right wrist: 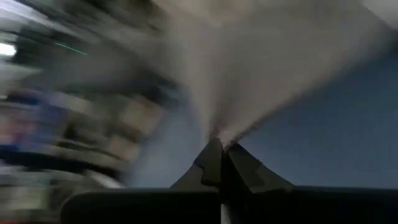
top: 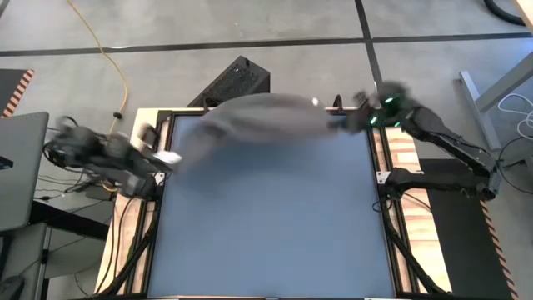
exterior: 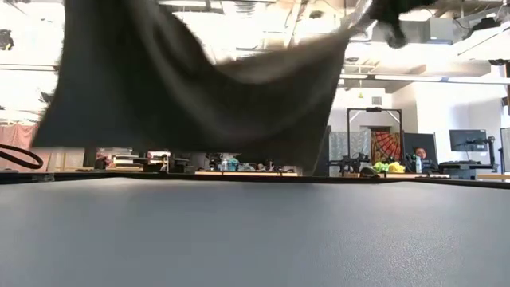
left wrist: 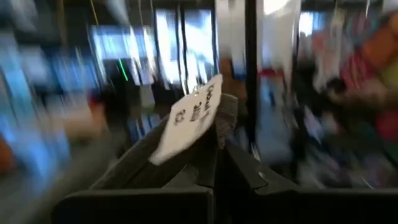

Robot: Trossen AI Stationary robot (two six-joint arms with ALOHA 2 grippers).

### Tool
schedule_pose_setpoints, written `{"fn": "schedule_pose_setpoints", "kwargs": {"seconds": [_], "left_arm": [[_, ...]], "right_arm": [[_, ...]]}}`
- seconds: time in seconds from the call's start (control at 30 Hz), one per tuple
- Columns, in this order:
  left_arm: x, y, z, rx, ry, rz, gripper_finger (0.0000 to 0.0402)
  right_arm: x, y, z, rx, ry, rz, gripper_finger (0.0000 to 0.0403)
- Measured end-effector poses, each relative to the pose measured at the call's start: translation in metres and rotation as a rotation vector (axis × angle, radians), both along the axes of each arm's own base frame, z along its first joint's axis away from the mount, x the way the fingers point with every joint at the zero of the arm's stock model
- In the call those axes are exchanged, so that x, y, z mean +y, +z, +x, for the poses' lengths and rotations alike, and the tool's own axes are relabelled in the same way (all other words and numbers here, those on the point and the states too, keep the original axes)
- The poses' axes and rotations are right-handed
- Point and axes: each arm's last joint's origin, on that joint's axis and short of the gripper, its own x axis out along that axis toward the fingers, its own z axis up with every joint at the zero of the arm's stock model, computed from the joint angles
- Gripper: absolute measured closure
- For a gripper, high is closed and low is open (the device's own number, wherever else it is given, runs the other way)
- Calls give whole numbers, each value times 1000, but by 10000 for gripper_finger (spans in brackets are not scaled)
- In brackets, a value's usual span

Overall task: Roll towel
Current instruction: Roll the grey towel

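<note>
The grey-brown towel [top: 258, 117] hangs in the air above the far part of the table, stretched between my two grippers. In the low view the towel [exterior: 183, 88] sags in the middle, and its lower edge is clear of the table top [exterior: 255, 231]. My left gripper [top: 166, 158] is at the table's left edge, shut on one end by the white tag [left wrist: 193, 115]. My right gripper [top: 340, 125] is at the far right corner, shut on the other end. My left gripper [left wrist: 217, 146] pinches a bit of the towel's edge [left wrist: 225, 115] between its two fingers, right beside the white tag. The fingers lie about level. The towel is lifted clear of the table. My right gripper [right wrist: 222, 146] pinches a gathered bit of the towel's end [right wrist: 217, 134] between its two fingertips. The cloth fans out from the fingers in folds. It runs off toward the other arm, clear of the table.
The grey-blue table top [top: 275, 225] lies bare below the towel. A black box [top: 237, 82] stands just beyond the far edge. A laptop [top: 17, 167] and cables sit to the left of the table.
</note>
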Motion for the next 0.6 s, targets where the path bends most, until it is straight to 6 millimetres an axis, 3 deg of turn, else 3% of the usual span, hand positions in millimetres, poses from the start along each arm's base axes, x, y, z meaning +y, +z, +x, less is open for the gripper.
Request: {"fn": "schedule_pose_setpoints", "kwargs": {"seconds": [0.13,0.23,0.43,0.6], "left_arm": [[-14,-47,33,232,-98,-106,401],[-21,-80,48,383,-152,-184,401],[-33,-139,63,692,-256,-396,401],[-44,-158,68,781,-347,-474,401]], "right_arm": [[23,-41,-8,536,-121,115,382],[39,-53,-9,753,-152,157,382],[70,-88,7,805,-83,256,382],[92,-122,10,807,-91,342,382]]}}
